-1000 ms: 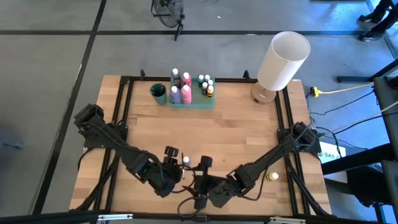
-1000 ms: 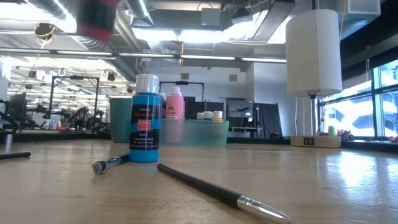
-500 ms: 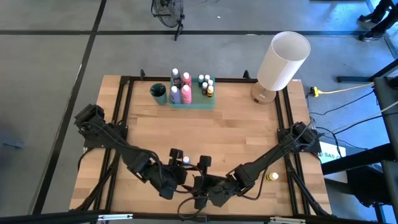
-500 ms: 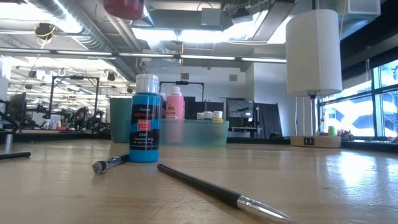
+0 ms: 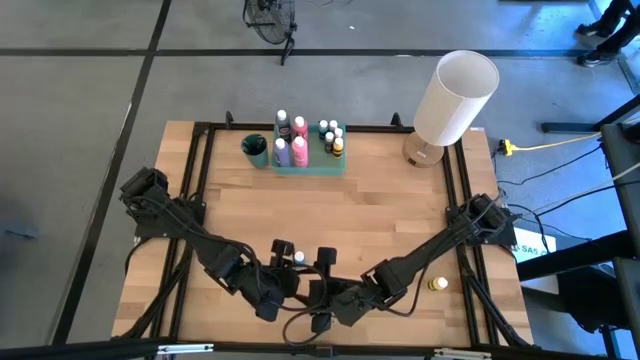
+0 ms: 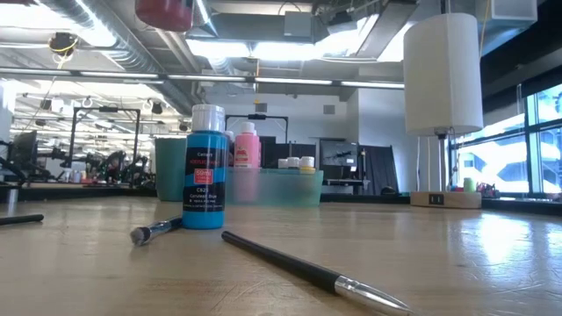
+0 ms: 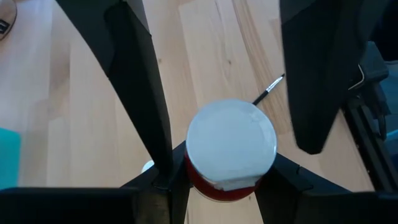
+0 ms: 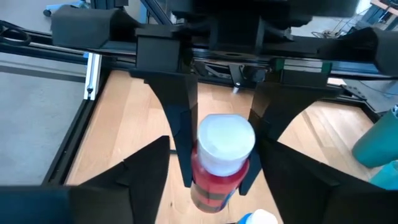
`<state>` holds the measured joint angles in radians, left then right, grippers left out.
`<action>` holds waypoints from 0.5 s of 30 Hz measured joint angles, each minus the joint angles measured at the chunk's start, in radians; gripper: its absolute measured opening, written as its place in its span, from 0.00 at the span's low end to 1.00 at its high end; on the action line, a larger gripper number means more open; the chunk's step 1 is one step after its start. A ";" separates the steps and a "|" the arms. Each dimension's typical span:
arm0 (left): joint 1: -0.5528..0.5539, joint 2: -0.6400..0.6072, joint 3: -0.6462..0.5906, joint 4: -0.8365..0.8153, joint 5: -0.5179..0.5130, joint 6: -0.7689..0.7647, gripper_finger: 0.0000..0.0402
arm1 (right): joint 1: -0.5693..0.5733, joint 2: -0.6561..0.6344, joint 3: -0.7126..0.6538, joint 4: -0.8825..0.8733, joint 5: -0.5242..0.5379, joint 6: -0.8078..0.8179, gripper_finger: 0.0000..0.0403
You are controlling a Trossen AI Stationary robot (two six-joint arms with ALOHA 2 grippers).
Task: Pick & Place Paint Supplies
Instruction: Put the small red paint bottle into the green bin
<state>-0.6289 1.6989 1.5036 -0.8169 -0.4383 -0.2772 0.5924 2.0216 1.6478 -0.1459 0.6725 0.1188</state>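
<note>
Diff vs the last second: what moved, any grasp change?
The left gripper, shut on the red bottle, carried it held high, sideways toward the right arm. The right gripper edged in to meet it and now straddles the bottle, open, not gripping. Unchanged: blue bottle, brushes, tray, lamp.

You had a green tray (image 5: 311,165) at the table's (image 5: 380,200) far edge, with a teal cup (image 5: 255,150) just beside it. A white lamp (image 5: 455,97) stood at the far right corner.
</note>
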 joint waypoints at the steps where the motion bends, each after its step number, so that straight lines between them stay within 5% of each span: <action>1: 0.000 0.000 0.000 0.000 0.000 0.000 0.35 | -0.001 0.000 0.000 0.000 0.000 0.000 0.61; 15: 0.001 0.002 -0.001 0.040 -0.001 -0.028 0.35 | -0.007 -0.002 0.000 -0.001 0.001 0.000 0.51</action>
<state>-0.6277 1.7004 1.5024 -0.7771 -0.4398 -0.3052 0.5850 2.0197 1.6478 -0.1467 0.6730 0.1188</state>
